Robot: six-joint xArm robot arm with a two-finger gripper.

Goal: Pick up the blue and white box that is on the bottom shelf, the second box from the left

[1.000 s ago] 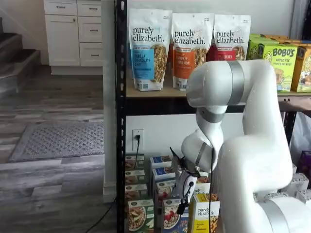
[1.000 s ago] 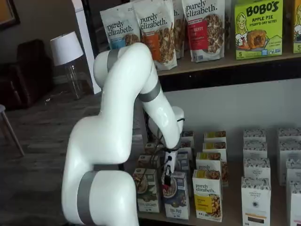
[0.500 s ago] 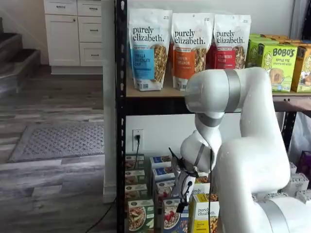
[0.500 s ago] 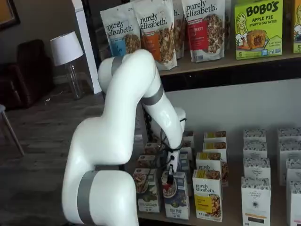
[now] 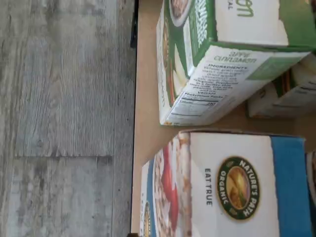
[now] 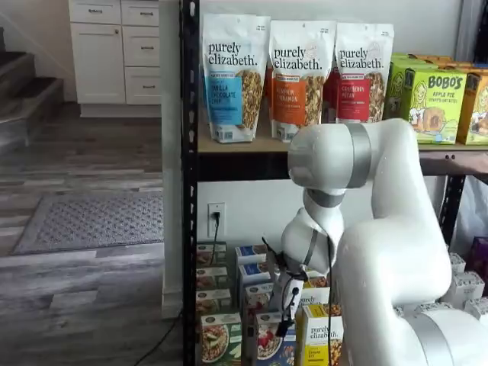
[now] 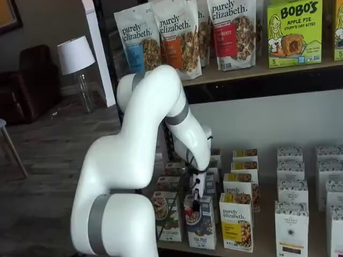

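The blue and white box stands upright at the front of the bottom shelf, between a green-trimmed box and a yellow-bottomed box. In both shelf views my gripper hangs just over the box's top, and its black fingers reach down in front of the box. It stands open and holds nothing. The wrist view looks down on the box's white and blue top from close up, with the green-trimmed box beside it.
More small boxes stand in rows behind and to the right. Tall granola bags fill the tier above. A black rack post rises on the left. Grey wood floor lies beyond the shelf edge.
The arm's elbow has sunk and swung slightly left, and the gripper has come down a little over the blue and white box. No box has moved.
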